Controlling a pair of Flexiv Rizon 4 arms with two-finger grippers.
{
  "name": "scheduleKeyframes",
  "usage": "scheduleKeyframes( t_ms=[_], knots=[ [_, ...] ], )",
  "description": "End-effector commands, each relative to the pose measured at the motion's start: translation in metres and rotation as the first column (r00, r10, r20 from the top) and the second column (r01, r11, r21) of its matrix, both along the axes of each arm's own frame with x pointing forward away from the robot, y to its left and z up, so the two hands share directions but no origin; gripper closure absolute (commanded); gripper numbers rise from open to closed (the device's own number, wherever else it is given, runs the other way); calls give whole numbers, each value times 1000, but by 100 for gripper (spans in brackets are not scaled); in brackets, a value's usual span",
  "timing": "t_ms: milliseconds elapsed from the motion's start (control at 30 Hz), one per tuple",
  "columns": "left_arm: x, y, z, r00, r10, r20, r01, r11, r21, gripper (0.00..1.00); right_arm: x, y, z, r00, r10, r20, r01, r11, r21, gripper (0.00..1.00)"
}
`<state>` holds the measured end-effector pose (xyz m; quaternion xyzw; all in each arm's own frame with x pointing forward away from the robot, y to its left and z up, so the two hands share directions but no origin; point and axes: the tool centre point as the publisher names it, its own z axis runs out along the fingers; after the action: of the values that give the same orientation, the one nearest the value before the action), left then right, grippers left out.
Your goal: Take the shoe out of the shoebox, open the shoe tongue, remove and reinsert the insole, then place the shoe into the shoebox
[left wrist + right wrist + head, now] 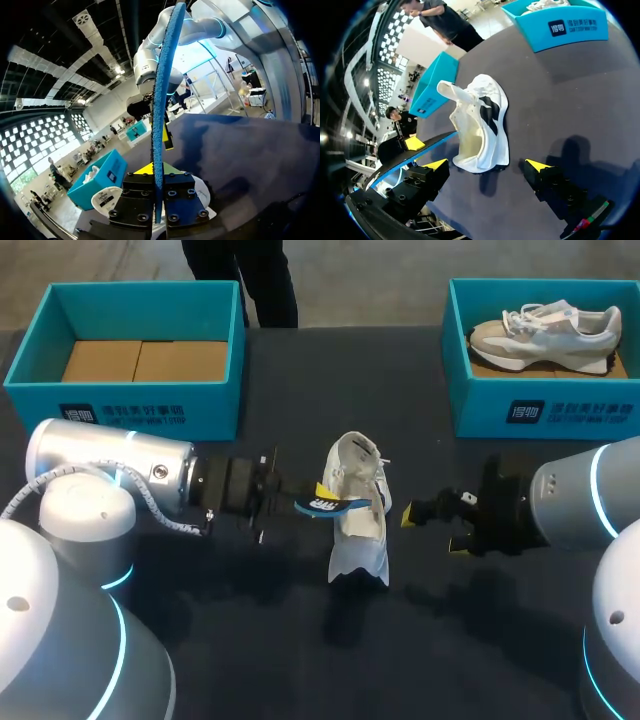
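A white shoe [358, 510] with a dark side mark lies on the dark table, midway between my two grippers, its tongue pulled up. My left gripper [285, 498] is shut on the end of a blue insole [328, 504], whose far end reaches over the shoe's opening. In the left wrist view the insole [161, 100] stands edge-on, clamped in the left gripper [156, 172]. My right gripper [433, 530] stands open just right of the shoe, holding nothing. In the right wrist view the shoe [482, 117] lies ahead of the open right gripper [487, 165], with the insole [417, 150] beside it.
A teal shoebox [130, 405] at the back left holds only brown card. A second teal shoebox [545, 405] at the back right holds another pale shoe [545, 330]. Bare table lies between the shoe and the near edge.
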<state>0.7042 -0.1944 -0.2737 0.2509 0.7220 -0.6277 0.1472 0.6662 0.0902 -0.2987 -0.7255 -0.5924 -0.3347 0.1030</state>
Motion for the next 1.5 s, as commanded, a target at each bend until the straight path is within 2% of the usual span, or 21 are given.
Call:
scheduleKeyframes(
  t_ms=[33,467,1500],
  knots=[
    [-2,1,7,1000,-2,9,2,1000,-6,100,-3,-5,3,1000,4,-2,-4,1000,7,0],
    [-4,-3,13,1000,-15,24,15,1000,-13,100,-3,-5,3,1000,4,-2,-4,1000,7,0],
    [-1,-24,-2,999,-31,6,31,999,-6,100,-3,-5,3,1000,4,-2,-4,1000,7,0]
  ],
)
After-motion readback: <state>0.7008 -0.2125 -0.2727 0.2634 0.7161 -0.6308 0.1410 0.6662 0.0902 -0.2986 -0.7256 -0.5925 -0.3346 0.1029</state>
